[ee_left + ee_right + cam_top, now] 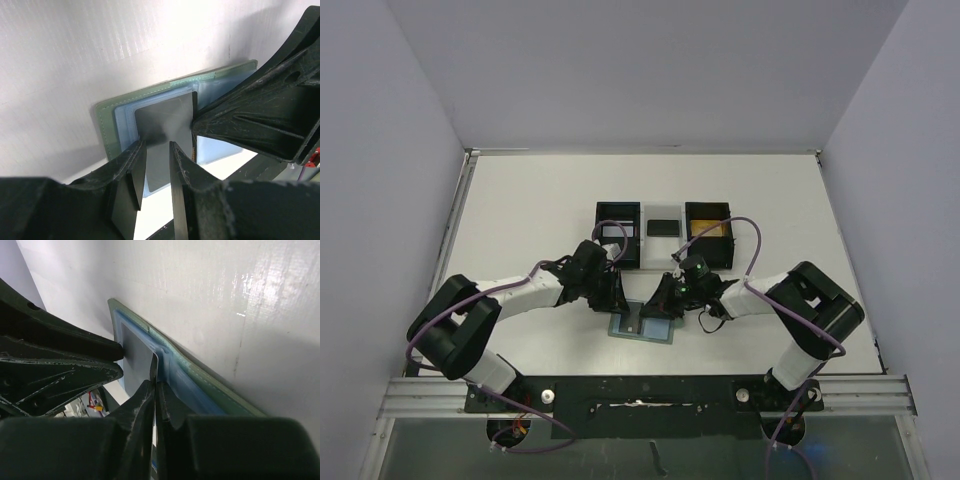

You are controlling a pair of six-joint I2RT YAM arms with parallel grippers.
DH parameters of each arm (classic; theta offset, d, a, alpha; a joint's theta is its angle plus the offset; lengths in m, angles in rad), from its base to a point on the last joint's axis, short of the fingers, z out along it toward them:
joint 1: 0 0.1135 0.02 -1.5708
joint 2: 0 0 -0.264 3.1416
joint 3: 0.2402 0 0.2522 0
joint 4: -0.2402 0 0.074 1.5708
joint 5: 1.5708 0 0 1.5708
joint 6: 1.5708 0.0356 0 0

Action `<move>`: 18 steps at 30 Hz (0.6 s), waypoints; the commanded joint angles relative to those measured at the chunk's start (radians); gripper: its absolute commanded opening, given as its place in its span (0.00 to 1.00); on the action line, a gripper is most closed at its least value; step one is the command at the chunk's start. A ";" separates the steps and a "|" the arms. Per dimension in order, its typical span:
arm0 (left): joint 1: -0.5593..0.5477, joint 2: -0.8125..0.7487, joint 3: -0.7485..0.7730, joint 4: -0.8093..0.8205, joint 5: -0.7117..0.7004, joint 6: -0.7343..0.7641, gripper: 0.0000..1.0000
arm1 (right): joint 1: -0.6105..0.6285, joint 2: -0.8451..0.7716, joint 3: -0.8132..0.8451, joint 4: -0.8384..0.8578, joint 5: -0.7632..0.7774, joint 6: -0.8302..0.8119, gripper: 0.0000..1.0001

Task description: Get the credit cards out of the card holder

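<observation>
The right gripper [154, 388] is clamped on the thin edge of the black card [136, 357]. The left gripper [155, 160] stands apart astride it. The card holder [655, 332] lies open at the table's six o'clock. The card looks light, stiff and slick, so its freed edge is best pinched squarely.

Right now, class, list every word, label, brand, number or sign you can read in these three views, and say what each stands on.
None can be read.
The card shows a plain grey face with no print.
The holder bears no brand or label.
The boxes and what lies in them are too small in the top view to show any text.
</observation>
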 commanded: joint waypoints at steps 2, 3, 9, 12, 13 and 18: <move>-0.011 0.024 0.000 -0.002 -0.001 0.012 0.25 | -0.017 0.002 -0.022 0.165 -0.047 0.009 0.00; -0.012 0.024 0.002 -0.011 -0.007 0.015 0.25 | -0.023 -0.005 -0.029 0.168 -0.049 0.009 0.00; -0.010 0.015 -0.006 -0.031 -0.033 0.025 0.25 | -0.072 -0.058 -0.051 0.074 -0.062 -0.032 0.00; -0.011 0.039 -0.008 -0.016 -0.021 0.026 0.25 | -0.098 -0.068 -0.037 0.009 -0.102 -0.082 0.00; -0.010 0.047 -0.004 -0.019 -0.020 0.025 0.25 | -0.105 -0.075 -0.032 -0.018 -0.108 -0.098 0.00; -0.011 0.043 0.009 -0.023 -0.021 0.025 0.25 | -0.150 -0.098 -0.035 -0.083 -0.117 -0.150 0.00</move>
